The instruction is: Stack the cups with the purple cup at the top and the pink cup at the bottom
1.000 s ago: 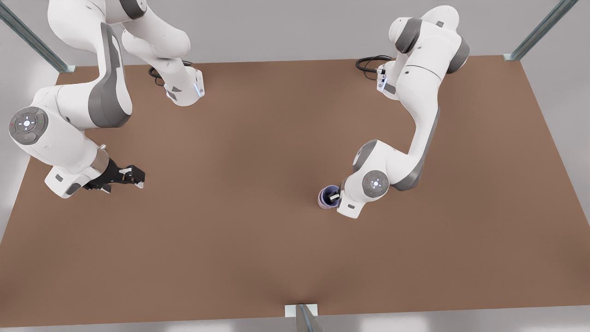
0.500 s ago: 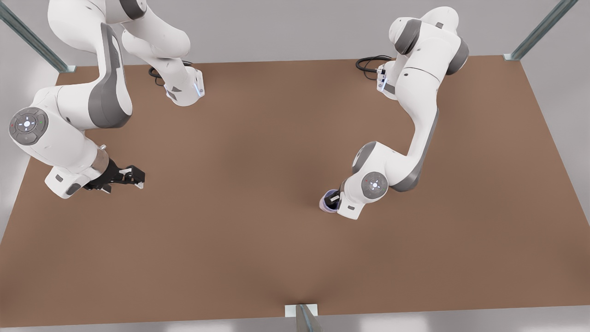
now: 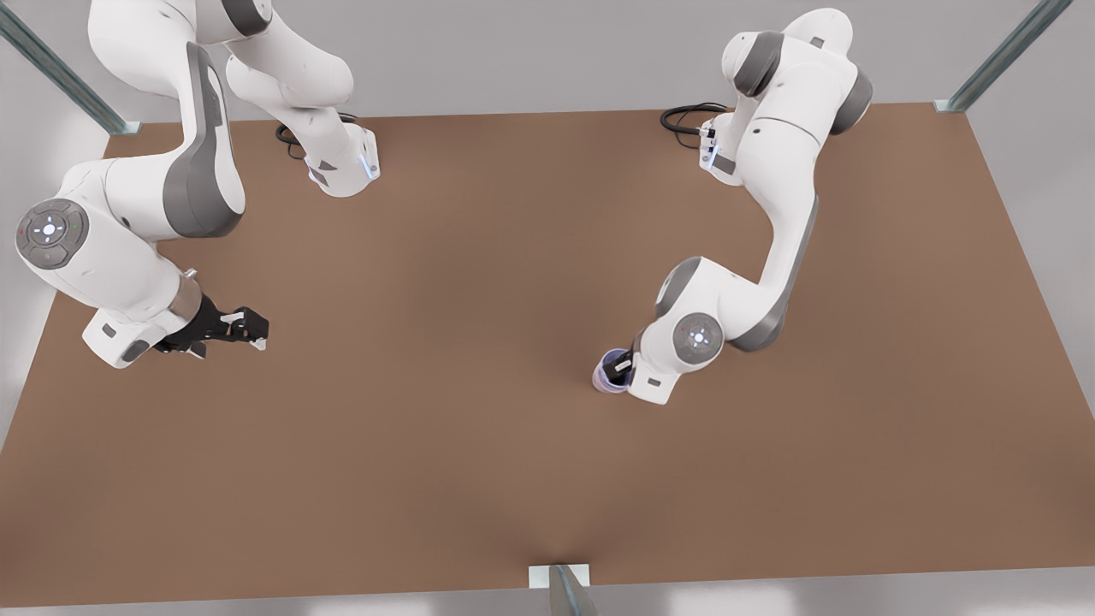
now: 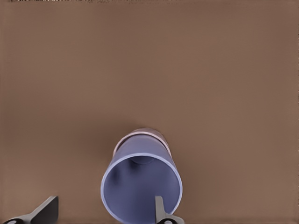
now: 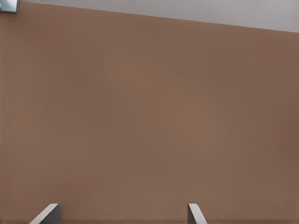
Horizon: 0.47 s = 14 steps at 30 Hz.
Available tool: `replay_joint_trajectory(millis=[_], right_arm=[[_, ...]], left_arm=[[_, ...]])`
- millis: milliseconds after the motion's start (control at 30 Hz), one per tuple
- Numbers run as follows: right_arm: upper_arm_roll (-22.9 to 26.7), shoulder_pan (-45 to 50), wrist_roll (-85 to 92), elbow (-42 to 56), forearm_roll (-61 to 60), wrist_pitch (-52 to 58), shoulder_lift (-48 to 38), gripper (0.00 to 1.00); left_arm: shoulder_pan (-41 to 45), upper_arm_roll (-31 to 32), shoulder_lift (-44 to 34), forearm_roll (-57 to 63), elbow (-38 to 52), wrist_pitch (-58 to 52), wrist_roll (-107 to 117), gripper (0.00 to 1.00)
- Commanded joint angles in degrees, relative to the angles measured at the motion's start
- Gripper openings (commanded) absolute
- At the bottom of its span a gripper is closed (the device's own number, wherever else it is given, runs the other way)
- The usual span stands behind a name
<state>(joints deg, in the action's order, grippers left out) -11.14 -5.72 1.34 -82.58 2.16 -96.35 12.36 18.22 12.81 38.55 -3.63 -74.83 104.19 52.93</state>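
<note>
The purple cup [image 4: 140, 186] sits nested upright inside the pink cup [image 4: 140, 135], of which a thin pink band shows around it. In the front view the purple cup [image 3: 609, 368] stands right of the table's middle. My left gripper [image 4: 103, 212] hangs over it, open, with one finger [image 4: 159, 207] inside the cup and the other [image 4: 46, 210] well outside its wall. In the front view the left gripper [image 3: 619, 368] is partly hidden by its wrist. My right gripper [image 3: 250, 329] waits open over bare table on the front view's left, its fingers [image 5: 50, 212] wide apart.
The brown table [image 3: 479, 257] carries both arm bases [image 3: 342, 167] along its far edge, with a black cable [image 3: 684, 115] beside the one on the front view's right. Metal frame posts [image 3: 565, 586] stand at the near edge and the far corners.
The left arm's wrist moved slightly toward the near edge over the cups, then came back. The cups have shifted slightly toward the near edge, and the right arm has not moved.
</note>
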Motion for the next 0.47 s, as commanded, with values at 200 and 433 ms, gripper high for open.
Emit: replay_joint_trajectory(millis=[200,433], right_arm=[[0.07,0.01,-0.02,0.05,-0.05,0.02,-0.05,1.00],[-0.02,0.01,-0.02,-0.04,-0.05,0.02,-0.05,1.00]], left_arm=[[-6.35,-21.42,-16.39,2.57,3.29,-25.88,-57.06,1.00],[-6.00,-21.25,-28.26,3.45,-8.32,-20.61,-56.79,1.00]])
